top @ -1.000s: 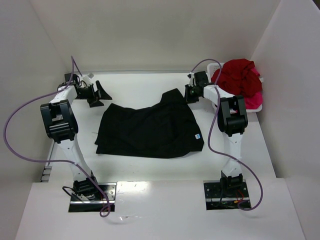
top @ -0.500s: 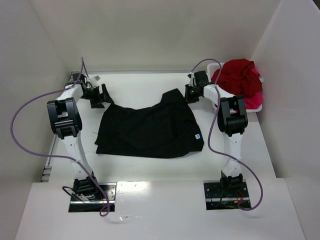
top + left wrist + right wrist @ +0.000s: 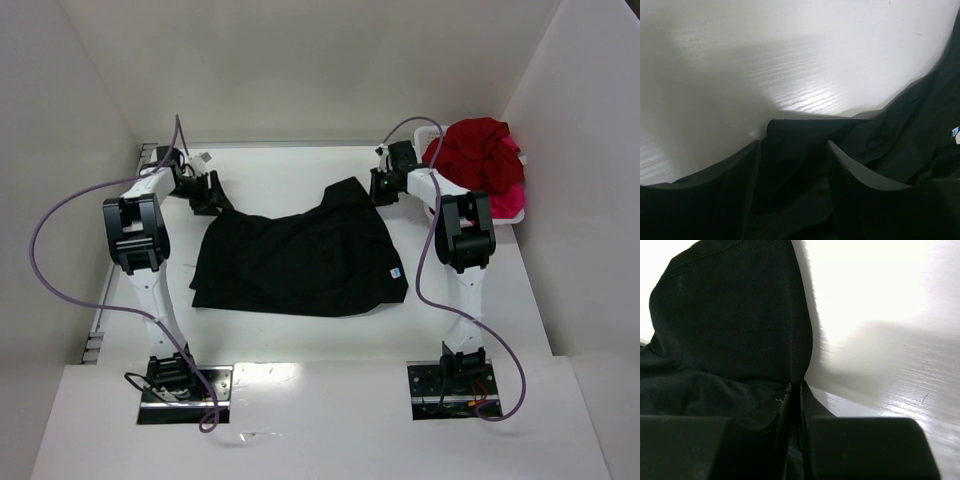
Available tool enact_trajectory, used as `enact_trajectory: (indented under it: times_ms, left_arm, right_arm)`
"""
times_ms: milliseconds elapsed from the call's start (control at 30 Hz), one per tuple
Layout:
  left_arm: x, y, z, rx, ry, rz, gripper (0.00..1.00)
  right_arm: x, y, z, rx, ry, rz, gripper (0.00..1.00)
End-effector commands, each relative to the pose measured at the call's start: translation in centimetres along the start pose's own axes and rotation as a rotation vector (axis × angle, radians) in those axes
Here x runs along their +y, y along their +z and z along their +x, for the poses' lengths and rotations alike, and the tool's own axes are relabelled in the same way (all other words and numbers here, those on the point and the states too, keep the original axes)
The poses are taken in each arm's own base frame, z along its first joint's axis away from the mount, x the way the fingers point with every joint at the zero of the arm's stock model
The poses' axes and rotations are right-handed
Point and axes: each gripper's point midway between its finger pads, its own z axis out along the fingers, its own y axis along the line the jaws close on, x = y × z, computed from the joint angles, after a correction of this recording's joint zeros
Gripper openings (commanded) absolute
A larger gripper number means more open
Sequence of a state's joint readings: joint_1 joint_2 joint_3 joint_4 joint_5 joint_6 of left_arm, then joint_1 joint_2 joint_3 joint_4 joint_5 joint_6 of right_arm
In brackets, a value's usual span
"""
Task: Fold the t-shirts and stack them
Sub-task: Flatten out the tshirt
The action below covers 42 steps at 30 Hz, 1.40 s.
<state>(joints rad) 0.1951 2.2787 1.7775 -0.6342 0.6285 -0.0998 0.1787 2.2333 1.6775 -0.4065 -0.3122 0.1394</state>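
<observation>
Black shirt lies mid-frame on the surface, right gripper pinching its upper-right corner, left gripper spread around the upper-left one, so I'd bite deep there before lifting both evenly.

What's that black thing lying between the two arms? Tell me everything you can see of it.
It is a black t-shirt of soft, matte cloth, lying spread but rumpled on the white table between the arms. A small blue-and-white label shows at its near right edge. Its far right corner juts out where the right gripper is shut on it, pinching the cloth. At the far left corner the left gripper stands open, its fingers on either side of a fold.
</observation>
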Motion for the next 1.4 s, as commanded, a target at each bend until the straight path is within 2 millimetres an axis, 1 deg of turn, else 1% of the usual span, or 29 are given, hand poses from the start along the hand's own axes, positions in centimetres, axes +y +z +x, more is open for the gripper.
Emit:
enact_trajectory:
  times_ms: [0,133,233,300,333,400,433,467,500,533,600,633,667,733,767,833,867,900,933,967,1000,1033,1067,1100,1167,1200,1233,1333,1367]
  left_arm:
    - [0.4,1.2,0.7,0.039,0.017,0.007,0.62]
    - [0.6,1.5,0.9,0.046,0.011,0.007,0.50]
    - [0.6,2.2,1.1,0.059,0.012,0.010,0.30]
    - [0.4,2.2,0.4,0.037,-0.009,0.010,0.15]
    - [0.3,1.8,-0.5,0.004,0.002,-0.004,0.05]
    - [-0.6,0.8,-1.6,-0.038,0.006,-0.002,0.01]
    - [-1.5,0.3,-2.6,-0.074,0.011,0.016,0.01]
    - [-2.6,-1.0,-3.8,-0.117,0.029,0.020,0.00]
    - [-3.0,-2.2,-4.9,-0.155,0.039,0.020,0.00]
    - [-3.9,-3.2,-5.8,-0.184,0.046,0.023,0.00]
    - [-6.3,-7.0,-8.9,-0.283,0.114,0.027,0.00]
    - [-7.3,-8.4,-9.8,-0.319,0.127,0.023,0.00]
    - [-8.7,-11.0,-10.9,-0.376,0.153,0.024,0.00]
    - [-10.4,-14.0,-12.3,-0.447,0.186,0.018,0.00]
    - [-12.3,-16.5,-13.0,-0.501,0.229,0.023,0.00]
    - [-13.5,-18.6,-13.3,-0.545,0.249,-0.001,0.00]
    - [-14.7,-20.4,-13.3,-0.583,0.271,-0.011,0.00]
    - [-15.1,-21.3,-13.4,-0.604,0.279,-0.023,0.00]
    - [-15.5,-22.1,-13.2,-0.614,0.281,-0.033,0.00]
    - [-16.1,-23.7,-13.1,-0.654,0.279,-0.065,0.00]
    - [-16.5,-24.4,-12.8,-0.664,0.286,-0.064,0.00]
    - [-16.9,-24.9,-12.5,-0.677,0.295,-0.063,0.00]
    - [-17.9,-27.0,-12.3,-0.725,0.316,-0.072,0.00]
    - [-18.5,-27.8,-12.1,-0.745,0.330,-0.070,0.00]
    - [-19.8,-29.9,-11.4,-0.788,0.351,-0.080,0.01]
    - [-19.8,-30.7,-11.3,-0.804,0.351,-0.087,0.01]
    - [-20.0,-30.6,-11.2,-0.800,0.345,-0.074,0.01]
    - [-20.1,-31.5,-10.4,-0.798,0.321,-0.061,0.01]
    - [-20.7,-32.1,-10.2,-0.811,0.308,-0.051,0.01]
  right_arm:
    - [0.3,-0.5,-2.0,-0.043,-0.016,-0.001,0.14]
    - [0.4,-0.6,-2.4,-0.051,-0.019,-0.002,0.14]
    - [0.4,-0.6,-2.4,-0.051,-0.019,-0.002,0.14]
    - [0.4,-0.6,-2.4,-0.051,-0.019,-0.002,0.14]
    - [0.4,-0.6,-2.4,-0.051,-0.019,-0.002,0.14]
    - [0.5,-0.7,-2.8,-0.060,-0.022,-0.004,0.14]
    - [0.8,-1.3,-3.5,-0.080,-0.019,-0.007,0.14]
    - [1.3,-2.0,-4.5,-0.105,-0.027,-0.012,0.13]
    - [1.6,-2.6,-5.2,-0.124,-0.033,-0.015,0.11]
    - [2.3,-4.0,-6.5,-0.161,-0.035,-0.023,0.11]
    - [3.5,-6.3,-9.1,-0.237,-0.050,-0.038,0.10]
    - [3.9,-7.4,-9.8,-0.262,-0.048,-0.035,0.10]
    - [5.3,-10.4,-12.3,-0.346,-0.075,-0.051,0.09]
    - [6.5,-13.5,-14.4,-0.428,-0.087,-0.057,0.09]
    - [7.8,-16.5,-15.7,-0.493,-0.108,-0.070,0.09]
    - [9.0,-19.7,-17.0,-0.571,-0.109,-0.083,0.09]
    - [9.6,-21.3,-17.6,-0.607,-0.120,-0.091,0.09]
    - [10.7,-24.2,-18.1,-0.657,-0.128,-0.105,0.09]
    - [11.1,-25.7,-18.5,-0.695,-0.135,-0.103,0.09]
    - [11.3,-26.5,-18.3,-0.708,-0.139,-0.106,0.09]
    - [11.9,-29.2,-18.5,-0.757,-0.147,-0.102,0.09]
    - [12.4,-30.6,-18.5,-0.785,-0.147,-0.112,0.09]
    - [12.4,-31.3,-18.2,-0.806,-0.148,-0.106,0.09]
    - [13.1,-33.8,-18.0,-0.850,-0.157,-0.108,0.09]
    - [13.6,-35.7,-17.7,-0.885,-0.159,-0.120,0.09]
    - [13.9,-36.4,-17.4,-0.894,-0.154,-0.126,0.09]
    - [14.5,-38.0,-17.2,-0.919,-0.167,-0.142,0.09]
    - [15.2,-40.0,-17.0,-0.959,-0.172,-0.157,0.09]
    - [15.6,-41.0,-17.1,-0.979,-0.178,-0.162,0.09]
